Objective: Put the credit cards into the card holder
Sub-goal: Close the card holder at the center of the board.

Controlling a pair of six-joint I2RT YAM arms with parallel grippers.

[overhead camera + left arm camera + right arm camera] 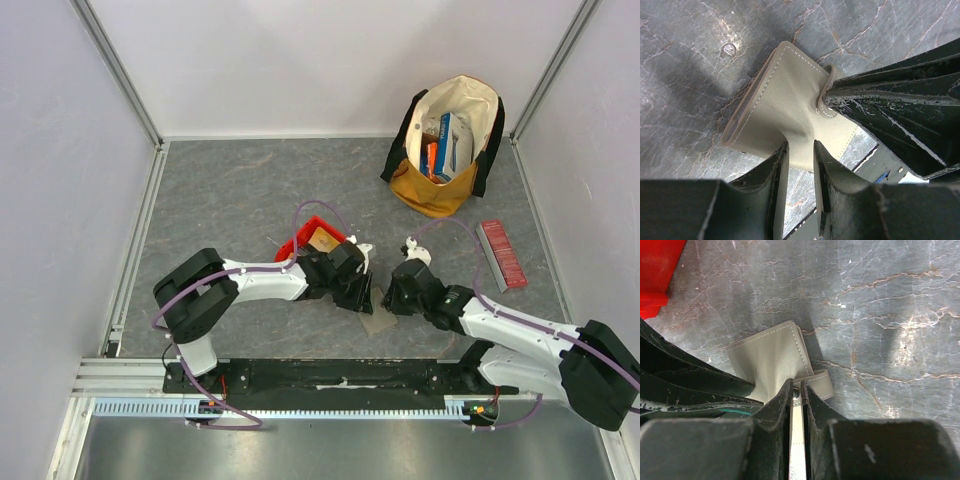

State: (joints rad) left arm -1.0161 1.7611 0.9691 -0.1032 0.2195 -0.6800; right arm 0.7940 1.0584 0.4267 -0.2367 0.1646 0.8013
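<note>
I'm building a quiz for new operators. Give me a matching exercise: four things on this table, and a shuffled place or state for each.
Things:
1. card holder
2. red bin
3. long red box
4. tote bag

Places or states:
A. holds upright boxes
B. lies flat near the table's right edge
C. strap pinched by the right gripper
D. has a tan item inside

Pairs: 1-C, 2-D, 3-B, 4-A

Robot lab test cell, white panel walls (330, 60), aluminium frame posts (120, 70), grey marbled tabletop (230, 190), black mounting rail (330, 376)
</note>
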